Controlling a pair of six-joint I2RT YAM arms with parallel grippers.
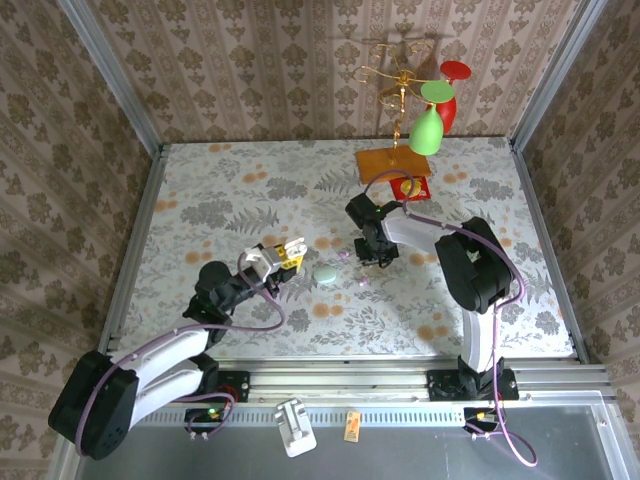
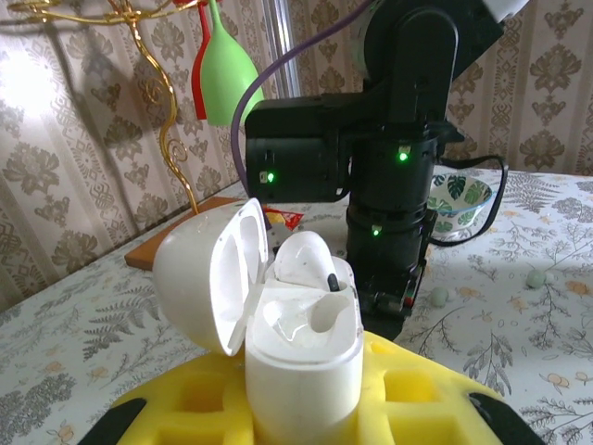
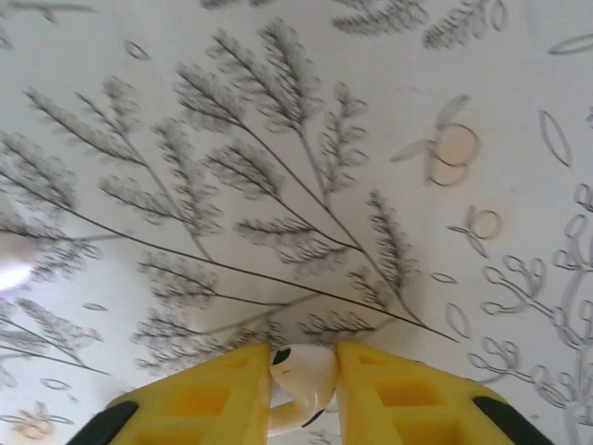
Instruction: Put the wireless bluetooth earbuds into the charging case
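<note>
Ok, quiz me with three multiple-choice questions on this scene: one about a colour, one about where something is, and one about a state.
1. The charging case in the left claw is: A white; B black; C red.
2. The mint case lies: A in a bowl; B on the table; C on the wooden stand.
3. The held case's lid is: A shut; B taken off; C open.
Answers: 1 A, its shell is plainly white. 2 B, it rests directly on the patterned surface. 3 C, the lid is swung aside on its hinge, with one earbud seated inside.
</note>
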